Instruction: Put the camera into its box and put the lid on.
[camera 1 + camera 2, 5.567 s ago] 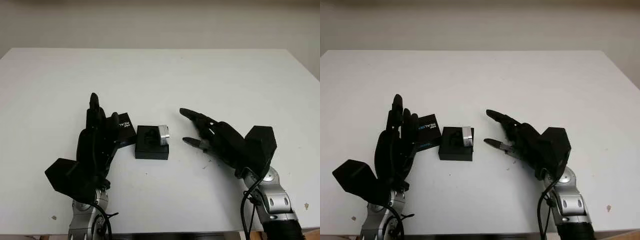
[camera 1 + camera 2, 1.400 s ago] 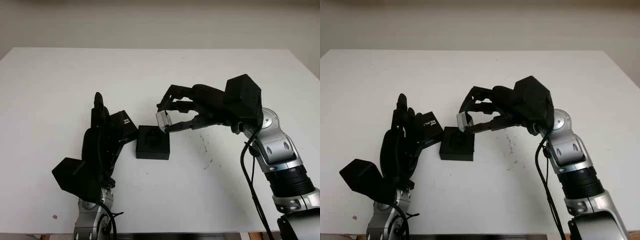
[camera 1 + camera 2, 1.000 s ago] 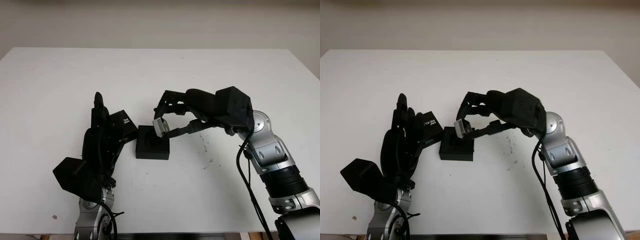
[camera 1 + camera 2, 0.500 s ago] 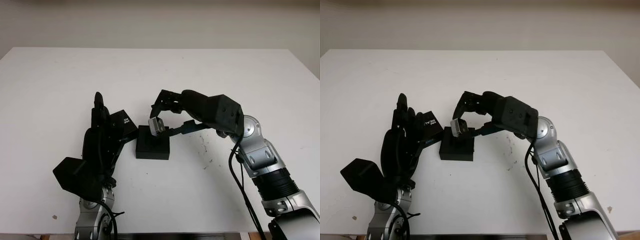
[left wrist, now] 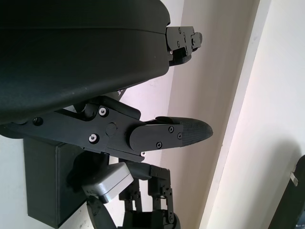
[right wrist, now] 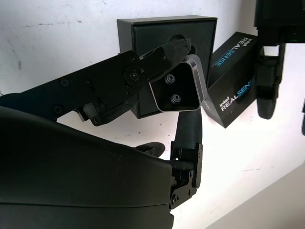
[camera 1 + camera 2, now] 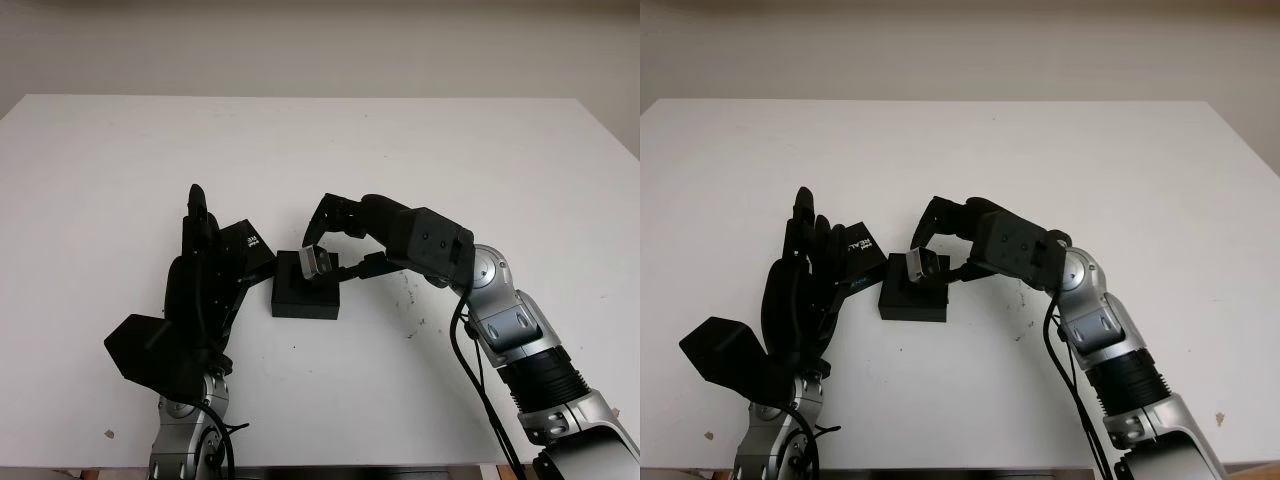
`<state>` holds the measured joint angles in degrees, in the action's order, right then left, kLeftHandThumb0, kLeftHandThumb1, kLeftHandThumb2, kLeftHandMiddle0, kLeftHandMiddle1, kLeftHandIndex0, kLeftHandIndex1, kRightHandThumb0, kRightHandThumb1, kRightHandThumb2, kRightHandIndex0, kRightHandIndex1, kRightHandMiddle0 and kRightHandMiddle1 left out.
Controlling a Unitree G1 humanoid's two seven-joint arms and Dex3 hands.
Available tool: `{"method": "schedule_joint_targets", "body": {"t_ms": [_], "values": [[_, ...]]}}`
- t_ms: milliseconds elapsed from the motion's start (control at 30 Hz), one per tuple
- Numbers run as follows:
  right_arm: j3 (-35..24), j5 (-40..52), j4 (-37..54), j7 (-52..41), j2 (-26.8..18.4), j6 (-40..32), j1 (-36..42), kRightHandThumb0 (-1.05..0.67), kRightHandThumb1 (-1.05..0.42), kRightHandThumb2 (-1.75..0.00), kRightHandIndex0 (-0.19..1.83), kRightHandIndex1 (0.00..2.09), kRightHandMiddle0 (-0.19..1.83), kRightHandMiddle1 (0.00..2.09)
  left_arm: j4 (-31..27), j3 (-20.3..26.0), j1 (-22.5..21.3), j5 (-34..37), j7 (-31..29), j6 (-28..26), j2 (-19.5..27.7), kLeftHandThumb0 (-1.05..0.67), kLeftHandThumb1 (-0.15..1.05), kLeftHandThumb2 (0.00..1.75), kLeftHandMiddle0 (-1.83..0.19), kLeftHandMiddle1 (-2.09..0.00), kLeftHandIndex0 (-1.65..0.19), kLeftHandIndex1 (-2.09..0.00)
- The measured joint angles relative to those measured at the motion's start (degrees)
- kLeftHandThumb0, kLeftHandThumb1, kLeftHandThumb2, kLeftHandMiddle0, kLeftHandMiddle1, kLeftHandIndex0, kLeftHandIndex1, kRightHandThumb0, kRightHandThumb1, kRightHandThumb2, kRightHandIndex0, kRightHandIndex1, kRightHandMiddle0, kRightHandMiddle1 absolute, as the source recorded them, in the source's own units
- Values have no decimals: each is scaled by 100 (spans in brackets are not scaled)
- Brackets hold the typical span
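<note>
Right hand [image 7: 335, 250] gripping camera [image 7: 316, 261] over box [image 7: 304, 297]; best lowered level into recess. Left hand [image 7: 205, 275] open beside lid [image 7: 248, 246].

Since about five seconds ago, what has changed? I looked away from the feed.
The right hand picked the camera off the box, lifted it, and has brought it back down over the box. The left hand stayed at the lid; the box did not move.

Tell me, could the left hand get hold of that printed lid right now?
Probably yes. The left hand is open and right beside the lid, nothing between them; the right hand holds the camera over the box, out of the way.
</note>
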<state>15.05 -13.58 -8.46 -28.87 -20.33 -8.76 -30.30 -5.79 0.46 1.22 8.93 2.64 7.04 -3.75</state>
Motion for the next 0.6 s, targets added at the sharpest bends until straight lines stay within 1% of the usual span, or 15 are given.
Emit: {"method": "schedule_joint_targets", "body": {"t_ms": [300, 600], "values": [[59, -337, 410, 141, 29, -345, 152, -36, -96, -6, 31, 16, 28, 174, 0, -3, 1, 2, 1, 0, 0, -51, 105, 38, 4, -5, 7, -5], [173, -428, 679, 133, 59, -599, 267, -34, -97, -6, 30, 16, 25, 179, 0, -7, 0, 12, 0, 1, 0, -51, 105, 38, 4, -5, 8, -5]]}}
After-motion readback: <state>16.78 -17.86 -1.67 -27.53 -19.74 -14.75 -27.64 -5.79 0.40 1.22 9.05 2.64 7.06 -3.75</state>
